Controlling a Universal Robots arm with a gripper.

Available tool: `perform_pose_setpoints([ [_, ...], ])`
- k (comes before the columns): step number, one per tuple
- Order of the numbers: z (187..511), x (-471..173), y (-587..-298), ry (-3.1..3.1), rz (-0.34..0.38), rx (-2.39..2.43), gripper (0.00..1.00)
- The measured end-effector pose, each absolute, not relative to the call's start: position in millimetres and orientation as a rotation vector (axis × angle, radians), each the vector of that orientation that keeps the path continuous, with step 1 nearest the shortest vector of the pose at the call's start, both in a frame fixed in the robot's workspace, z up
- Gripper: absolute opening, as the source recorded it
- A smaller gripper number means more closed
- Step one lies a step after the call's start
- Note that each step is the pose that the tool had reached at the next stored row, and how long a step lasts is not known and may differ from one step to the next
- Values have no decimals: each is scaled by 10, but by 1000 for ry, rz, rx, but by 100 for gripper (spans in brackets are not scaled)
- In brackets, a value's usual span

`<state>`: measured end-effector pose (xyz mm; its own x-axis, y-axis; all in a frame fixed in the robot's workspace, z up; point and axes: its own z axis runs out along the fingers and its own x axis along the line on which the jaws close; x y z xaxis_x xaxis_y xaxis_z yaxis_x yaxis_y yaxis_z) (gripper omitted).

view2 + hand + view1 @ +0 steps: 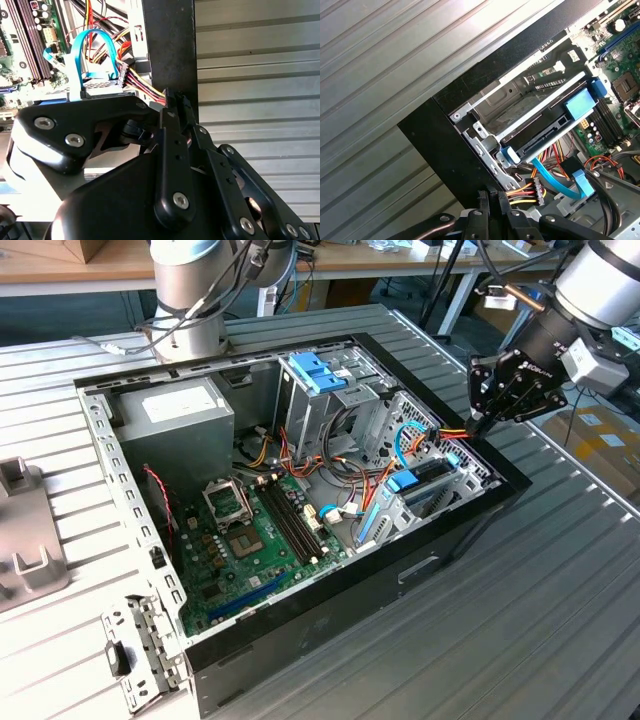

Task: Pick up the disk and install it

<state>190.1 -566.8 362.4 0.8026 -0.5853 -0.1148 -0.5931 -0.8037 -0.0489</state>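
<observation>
Gripper [487, 420] hangs at the rim of the computer case [420, 570], at the corner nearest the drive bay, with its fingertips closed on the power cable's red, yellow and black wires, a little way from the black plug, seen in both wrist views. Disk [547, 132] sits in the drive bay just inside that same corner of the case, standing on edge between its light-blue side rails, its connector edge facing the gripper and a blue data cable [555, 180] looping close beside it. Judged from its metal body, the disk would handle as stiff and moderately heavy for its bulk, smooth on its flat faces and sensitive to knocks (a drop onto the motherboard [255, 540] would risk both parts). The plastic rails offer the better purchase: gripped across the two long sides, clear of the connector edge and the exposed underside. The cable is limp and will sag if released.
</observation>
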Motion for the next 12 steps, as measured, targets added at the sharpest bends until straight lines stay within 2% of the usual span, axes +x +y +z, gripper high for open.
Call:
perform_pose_setpoints([
  [12, 3674, 1862, -5657, 950, 145, -2901, 17],
])
